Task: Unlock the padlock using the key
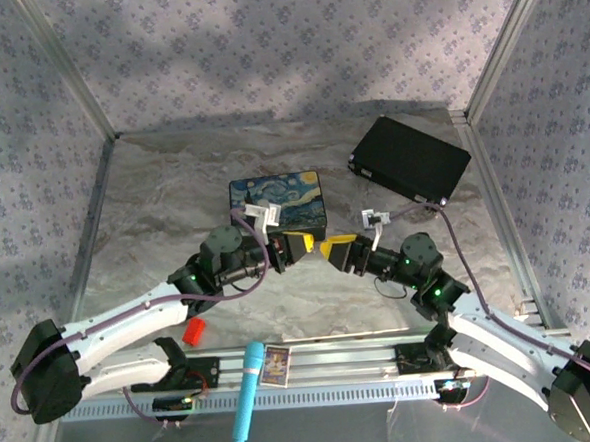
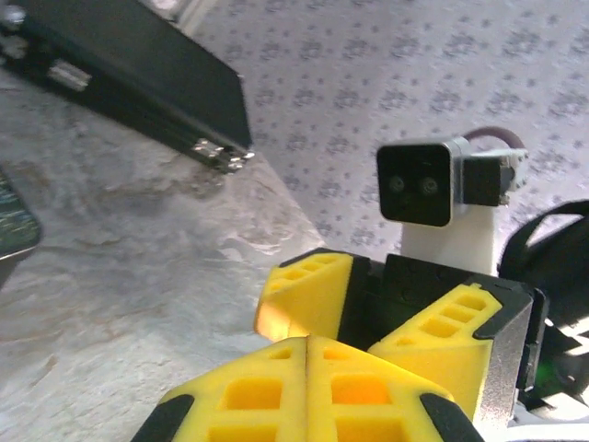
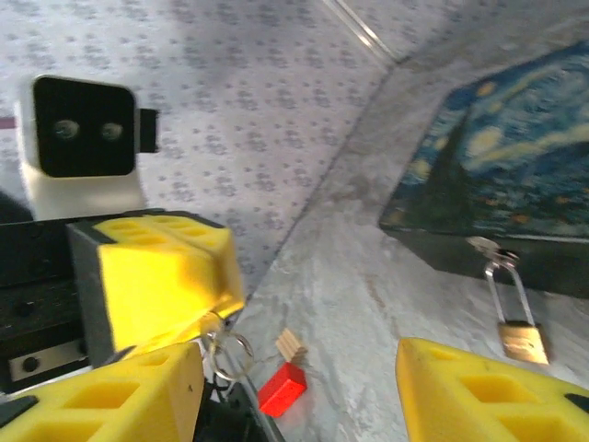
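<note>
Right wrist view tells you most of it: the tiny brass-gold padlock with the thin silvery shackle [image 3: 522, 341] hangs off the hasp on the front of the Starry Night painted box [image 3: 497, 157]. The shackle looks closed as far as I can see, so nothing is unlocked yet. The small silvery metal key on its wire ring [image 3: 217, 341] dangles from the tip of your left gripper [image 3: 219, 296], whose yellow fingers are pressed together. I'd say they're pinching the key's end, though the actual pinch point is hidden behind the foam. Your right gripper [image 3: 299, 354] has its fingers spread wide with nothing in them, and the key hangs just beside the finger at the lower left of that picture, not between the two. Left wrist view backs it up: closed yellow fingers at the bottom, the right's spread ones facing them, close but apart. The padlock is well apart from the key, past the right gripper's other finger, against the box wall. So by my read you're at the early bit: the key is up off the grey marbled tabletop [image 3: 368, 304], but all the lining-up, inserting and turning is left to do. The keyhole isn't visible, so I can't tell which way it faces.
</note>
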Action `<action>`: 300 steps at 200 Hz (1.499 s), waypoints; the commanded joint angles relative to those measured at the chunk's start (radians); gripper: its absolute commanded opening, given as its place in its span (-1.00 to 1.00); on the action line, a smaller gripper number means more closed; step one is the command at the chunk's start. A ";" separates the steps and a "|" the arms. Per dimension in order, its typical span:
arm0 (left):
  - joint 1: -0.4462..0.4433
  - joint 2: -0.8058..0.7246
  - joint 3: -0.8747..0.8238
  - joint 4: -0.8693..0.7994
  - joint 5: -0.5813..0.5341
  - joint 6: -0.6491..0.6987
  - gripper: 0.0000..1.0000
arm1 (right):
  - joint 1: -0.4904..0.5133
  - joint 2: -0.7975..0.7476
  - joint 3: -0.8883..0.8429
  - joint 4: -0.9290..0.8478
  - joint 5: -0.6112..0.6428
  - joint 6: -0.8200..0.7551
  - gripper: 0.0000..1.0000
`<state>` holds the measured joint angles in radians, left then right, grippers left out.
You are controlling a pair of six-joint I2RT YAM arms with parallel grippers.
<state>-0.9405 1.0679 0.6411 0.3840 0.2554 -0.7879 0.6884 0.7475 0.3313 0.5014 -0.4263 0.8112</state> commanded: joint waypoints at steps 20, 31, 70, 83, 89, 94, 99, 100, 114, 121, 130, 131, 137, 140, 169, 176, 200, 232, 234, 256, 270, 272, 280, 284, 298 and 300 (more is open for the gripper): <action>0.000 -0.011 0.034 0.083 0.048 -0.011 -1.00 | 0.021 0.012 0.029 0.060 -0.100 -0.037 -0.06; -0.006 -0.011 0.030 0.109 0.048 -0.028 -1.00 | 0.027 0.027 0.031 0.071 -0.110 -0.034 -0.09; -0.023 -0.008 0.040 0.115 0.051 -0.025 -1.00 | 0.051 0.066 0.037 0.124 -0.111 -0.026 -0.23; -0.027 -0.006 0.044 0.111 0.054 -0.022 -1.00 | 0.055 0.071 0.041 0.137 -0.108 -0.023 -0.23; -0.029 -0.005 0.045 0.105 0.053 -0.018 -1.00 | 0.058 0.072 0.042 0.141 -0.107 -0.023 -0.24; -0.030 -0.005 0.046 0.102 0.053 -0.017 -1.00 | 0.058 0.072 0.042 0.143 -0.105 -0.024 -0.24; -0.032 -0.005 0.045 0.101 0.051 -0.016 -1.00 | 0.057 0.071 0.041 0.144 -0.103 -0.023 -0.24; -0.031 -0.005 0.045 0.100 0.050 -0.016 -1.00 | 0.057 0.072 0.041 0.144 -0.103 -0.023 -0.24; -0.031 -0.006 0.043 0.094 0.048 -0.017 -1.00 | 0.057 0.065 0.039 0.146 -0.095 -0.024 -0.25; -0.032 -0.009 0.040 0.094 0.047 -0.017 -1.00 | 0.057 0.062 0.037 0.147 -0.093 -0.025 -0.25; -0.032 -0.010 0.038 0.091 0.044 -0.017 -1.00 | 0.058 0.062 0.037 0.147 -0.092 -0.024 -0.25; -0.032 -0.011 0.038 0.091 0.043 -0.017 -1.00 | 0.057 0.061 0.037 0.146 -0.092 -0.024 -0.25; -0.032 -0.011 0.037 0.090 0.042 -0.018 -1.00 | 0.058 0.061 0.037 0.146 -0.090 -0.024 -0.25; -0.032 -0.011 0.038 0.092 0.044 -0.018 -1.00 | 0.057 0.061 0.037 0.147 -0.088 -0.023 -0.25; -0.038 -0.016 0.041 0.091 0.048 -0.025 -1.00 | 0.055 0.062 0.028 0.174 -0.073 -0.009 -0.34; -0.041 -0.017 0.043 0.083 0.047 -0.024 -1.00 | 0.053 0.062 0.028 0.181 -0.078 -0.006 -0.41; -0.044 -0.022 0.042 0.076 0.047 -0.022 -1.00 | 0.052 0.060 0.032 0.180 -0.078 -0.002 -0.43; -0.044 -0.031 0.031 0.080 0.036 -0.028 -1.00 | 0.054 0.063 0.033 0.180 -0.083 -0.001 -0.56; -0.044 -0.032 0.030 0.078 0.035 -0.028 -1.00 | 0.054 0.064 0.032 0.180 -0.082 0.000 -0.58; -0.045 -0.043 0.022 0.075 0.017 -0.032 -1.00 | 0.055 0.060 0.025 0.180 -0.077 0.007 -0.67; -0.044 -0.049 0.017 0.075 0.009 -0.035 -1.00 | 0.055 0.058 0.025 0.181 -0.075 0.009 -0.75; -0.044 -0.050 0.015 0.074 0.008 -0.035 -1.00 | 0.055 0.059 0.025 0.180 -0.074 0.009 -0.75; -0.044 -0.053 0.015 0.069 0.002 -0.035 -1.00 | 0.055 0.058 0.025 0.180 -0.073 0.008 -0.76; -0.044 -0.055 0.015 0.066 -0.001 -0.036 -1.00 | 0.054 0.059 0.025 0.179 -0.074 0.009 -0.80; -0.044 -0.062 0.013 0.057 -0.021 -0.039 -1.00 | 0.054 0.061 0.028 0.169 -0.073 0.009 -0.93; -0.044 -0.063 0.010 0.057 -0.024 -0.039 -1.00 | 0.054 0.061 0.029 0.168 -0.074 0.008 -0.92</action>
<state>-0.9783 1.0431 0.6468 0.4248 0.2577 -0.8124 0.7452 0.8162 0.3393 0.6712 -0.5175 0.8188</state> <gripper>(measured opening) 0.064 0.059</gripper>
